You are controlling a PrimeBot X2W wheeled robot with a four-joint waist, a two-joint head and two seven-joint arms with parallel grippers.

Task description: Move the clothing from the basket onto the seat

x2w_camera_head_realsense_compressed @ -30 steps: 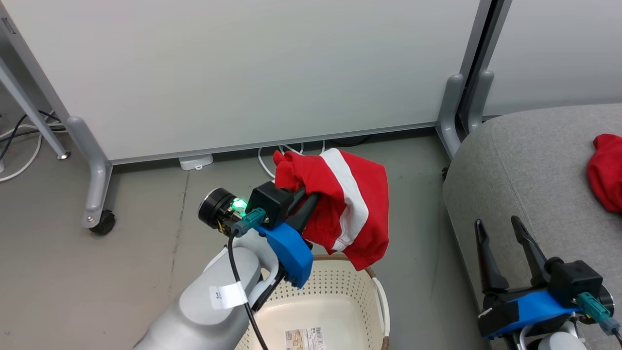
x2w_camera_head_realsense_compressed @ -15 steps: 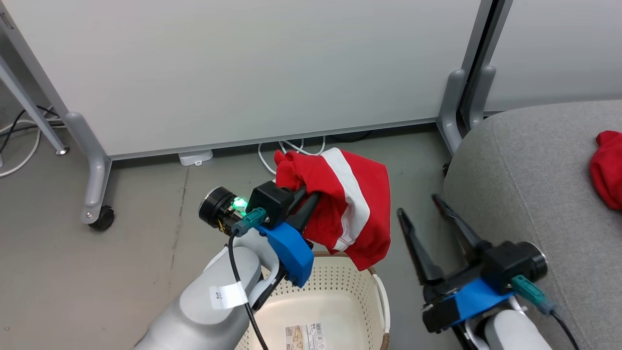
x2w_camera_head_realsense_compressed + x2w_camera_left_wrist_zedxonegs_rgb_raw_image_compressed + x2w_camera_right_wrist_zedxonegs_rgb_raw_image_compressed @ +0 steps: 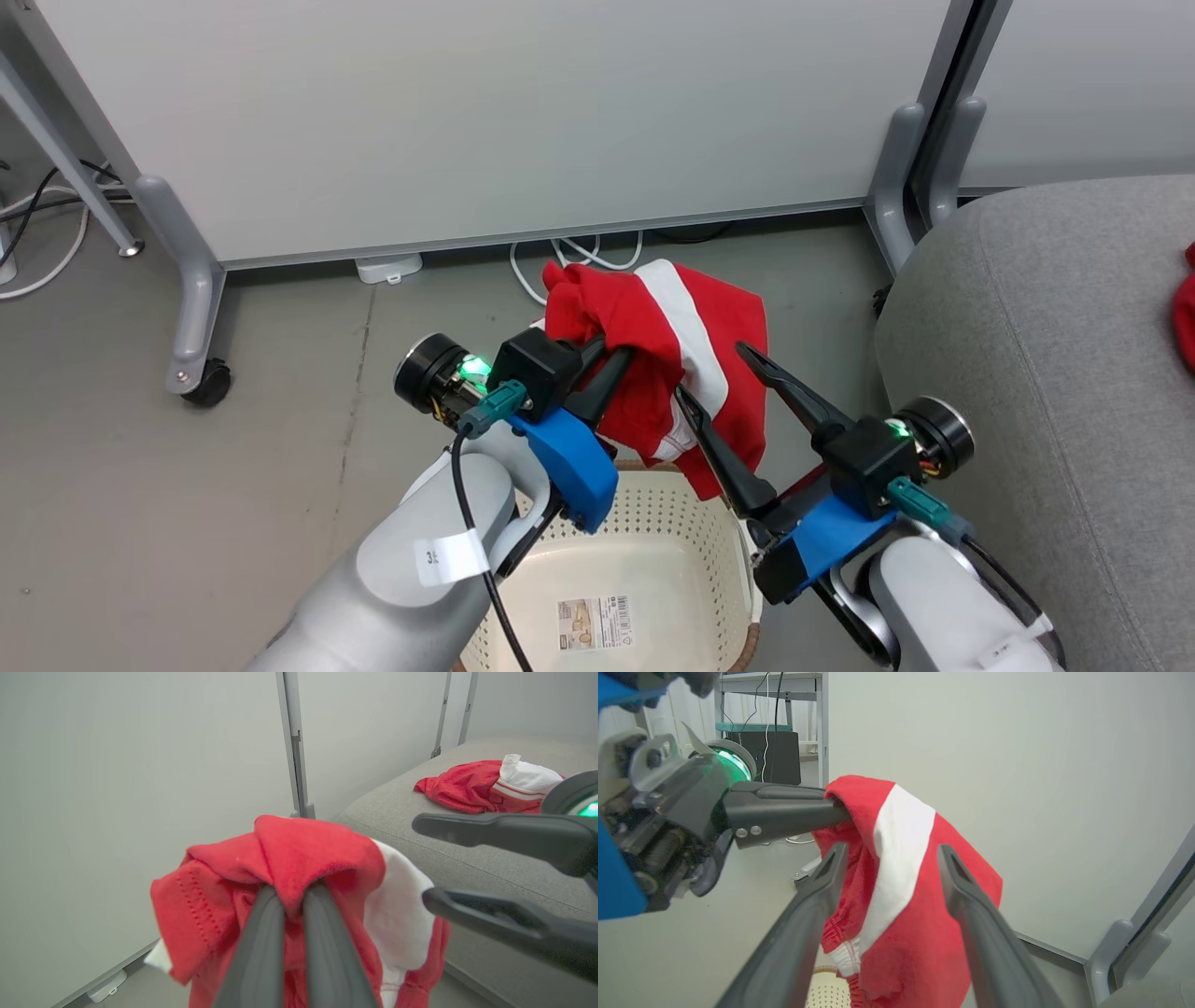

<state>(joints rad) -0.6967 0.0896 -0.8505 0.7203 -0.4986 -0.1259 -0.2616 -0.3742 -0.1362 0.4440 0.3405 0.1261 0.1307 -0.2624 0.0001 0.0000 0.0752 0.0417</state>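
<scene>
The red garment (image 3: pixel 607 308) is held pinched in the left gripper (image 3: pixel 611 359) above the basket (image 3: pixel 653 523). The right gripper (image 3: pixel 711 371), spread wide, is now brought across from the seat (image 3: pixel 1046 327) to the hanging cloth. A handover towards the seat is judged likely.

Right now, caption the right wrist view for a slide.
Open right end effector frames the red garment gripped by the left end effector, above the basket.

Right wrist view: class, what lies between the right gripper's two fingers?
The red-and-white garment, hanging from the shut left gripper, lies between the open right gripper's fingers; the right wrist view shows this.
</scene>
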